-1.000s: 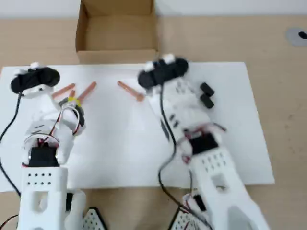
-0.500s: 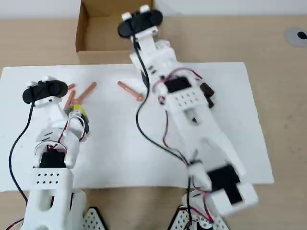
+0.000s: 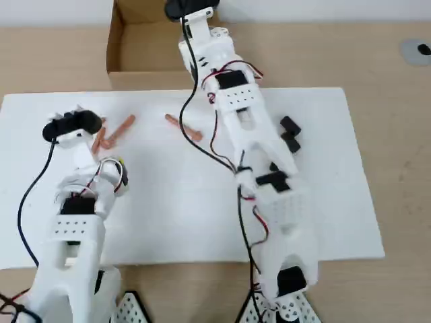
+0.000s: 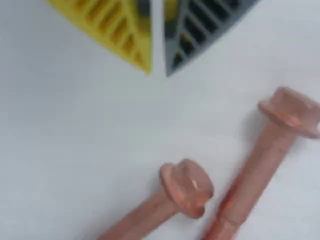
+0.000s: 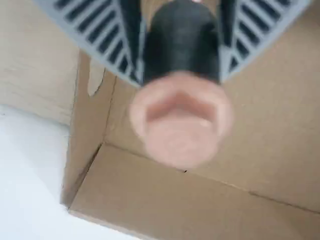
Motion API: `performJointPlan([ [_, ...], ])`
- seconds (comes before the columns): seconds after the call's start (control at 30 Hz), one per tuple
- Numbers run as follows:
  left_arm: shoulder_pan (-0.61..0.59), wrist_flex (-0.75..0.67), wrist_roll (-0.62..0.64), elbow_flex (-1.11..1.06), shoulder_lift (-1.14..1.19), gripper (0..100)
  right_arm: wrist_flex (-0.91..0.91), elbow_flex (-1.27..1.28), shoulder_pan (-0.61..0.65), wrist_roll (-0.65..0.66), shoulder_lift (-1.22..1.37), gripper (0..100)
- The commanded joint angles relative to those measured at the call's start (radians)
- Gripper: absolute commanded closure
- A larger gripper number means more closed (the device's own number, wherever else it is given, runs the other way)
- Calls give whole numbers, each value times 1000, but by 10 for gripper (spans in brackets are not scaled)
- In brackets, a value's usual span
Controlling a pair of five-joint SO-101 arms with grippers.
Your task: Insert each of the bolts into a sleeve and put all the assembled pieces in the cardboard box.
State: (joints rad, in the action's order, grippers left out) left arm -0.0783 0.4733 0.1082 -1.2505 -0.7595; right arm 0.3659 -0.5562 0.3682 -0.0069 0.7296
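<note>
Under the right claw (image 5: 182, 45) we've got the box (image 5: 150, 200), open side up. That claw is clamped tight on a black sleeve (image 5: 182, 35) with a bolt already pushed through it. The pink head (image 5: 180, 125) pokes out past the fingertips, its end facing the wrist camera. Our guess is it's held over the box so the piece drops straight in once the grip lets go. It also looks to hang over the inside of the box rather than over a wall, so it shouldn't bounce out onto the surface (image 3: 377, 60).

The left claw (image 4: 159, 65) is pretty much pinched shut with nothing in it, tips aimed down at the white sheet (image 4: 65, 150). Just past its tips lies the first bolt (image 4: 186, 182), and the second bolt (image 4: 270, 145) is right beside that one. Both have their heads on the end nearer the claw. We reckon it's parked there because those are next in line, though it'd have to open up before it can grab either. They sit so close together that catching both at once looks like the risk.

A third bolt (image 3: 183, 126) lies farther out on the sheet, between the two claws. The spare sleeves (image 3: 289, 124) sit well away from both, alongside the right arm.
</note>
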Motion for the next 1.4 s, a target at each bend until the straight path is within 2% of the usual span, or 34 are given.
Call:
performJointPlan([
  [0.0, 15, -17, 0, 60, 13, 975, -2, -188, -47, -8, 88, 989],
  [0.17, 15, -17, 0, 61, 13, 975, 3, -328, -68, -6, 249, 987],
  [0.63, 15, -17, 0, 58, 13, 975, 210, -676, -73, -5, 478, 985],
  [0.7, 15, -17, 0, 58, 13, 975, 250, -704, -73, -5, 489, 959],
  [0.9, 17, -17, 0, 57, 13, 975, 324, -754, -73, -8, 492, 777],
  [1.23, 17, -17, 3, 55, 13, 974, 341, -785, -73, -11, 484, 767],
  [1.37, 14, -17, 3, 58, 13, 974, 514, -940, -65, -11, 430, 770],
])
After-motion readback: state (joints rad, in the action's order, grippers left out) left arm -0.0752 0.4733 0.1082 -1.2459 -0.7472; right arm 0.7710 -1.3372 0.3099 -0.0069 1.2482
